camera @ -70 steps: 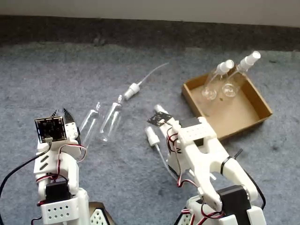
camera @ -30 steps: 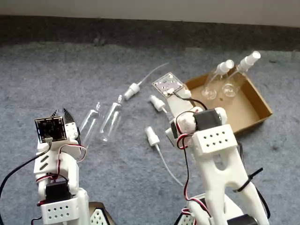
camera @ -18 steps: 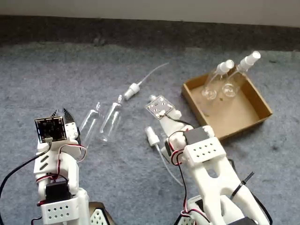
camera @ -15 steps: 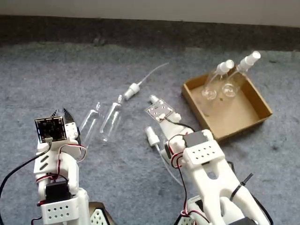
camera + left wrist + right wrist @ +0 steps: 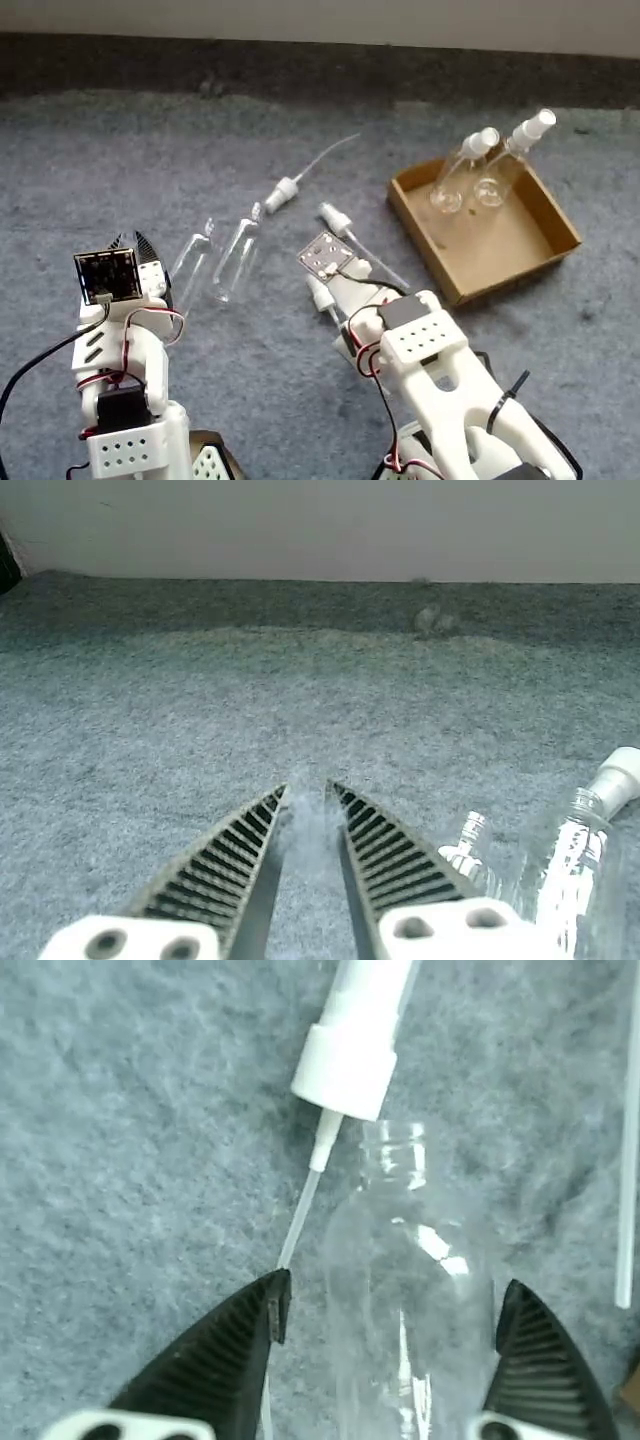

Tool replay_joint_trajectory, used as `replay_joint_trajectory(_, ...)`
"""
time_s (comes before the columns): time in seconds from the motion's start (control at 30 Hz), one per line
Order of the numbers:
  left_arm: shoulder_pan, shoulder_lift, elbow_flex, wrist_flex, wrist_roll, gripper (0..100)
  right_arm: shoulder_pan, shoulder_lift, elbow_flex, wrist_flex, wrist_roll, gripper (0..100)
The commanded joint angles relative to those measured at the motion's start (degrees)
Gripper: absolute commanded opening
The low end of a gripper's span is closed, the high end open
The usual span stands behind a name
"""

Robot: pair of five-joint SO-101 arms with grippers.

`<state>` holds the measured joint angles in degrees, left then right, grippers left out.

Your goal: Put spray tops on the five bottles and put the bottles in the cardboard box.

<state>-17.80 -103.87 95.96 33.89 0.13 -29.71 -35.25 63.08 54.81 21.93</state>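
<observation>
Between right fingers: clear bottle; spray top beside neck

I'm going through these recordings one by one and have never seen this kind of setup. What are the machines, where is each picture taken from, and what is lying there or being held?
These are two small robot arms standing on a grey carpet. The high view looks down on both arms. Each wrist view looks out along one arm's own gripper.

The left gripper holds nothing, and its fingers are a little apart above the carpet. The right gripper is open on either side of an uncapped clear bottle and does not look clamped on it. A loose spray top lies by the bottle's neck.

Two more uncapped bottles lie near the left arm, with other spray tops close by. The cardboard box already holds two capped bottles.
</observation>
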Motion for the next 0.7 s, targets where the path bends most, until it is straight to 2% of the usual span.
replay_joint_trajectory(0.0, -0.22, -0.31, 1.1, -1.14, -0.53, 1, -0.92, -1.8, -0.57, -0.92, 0.0, 28.6)
replay_joint_trajectory(0.17, -0.22, -0.31, 1.1, -1.14, -0.53, 1, -0.75, -1.8, -0.4, -0.75, 5.63, 28.6)
replay_joint_trajectory(0.37, -0.22, -0.31, 1.1, -1.14, -0.53, 1, -0.84, -1.8, -0.4, -0.66, 5.19, 28.6)
replay_joint_trajectory(0.53, -0.22, -0.31, 1.1, -1.14, -0.53, 1, -0.84, -1.8, 2.77, -1.1, 10.02, 28.6)
replay_joint_trajectory(0.67, -0.22, -0.31, 1.1, -1.14, -0.53, 1, -0.66, -2.15, 4.62, -1.1, 10.37, 28.4)
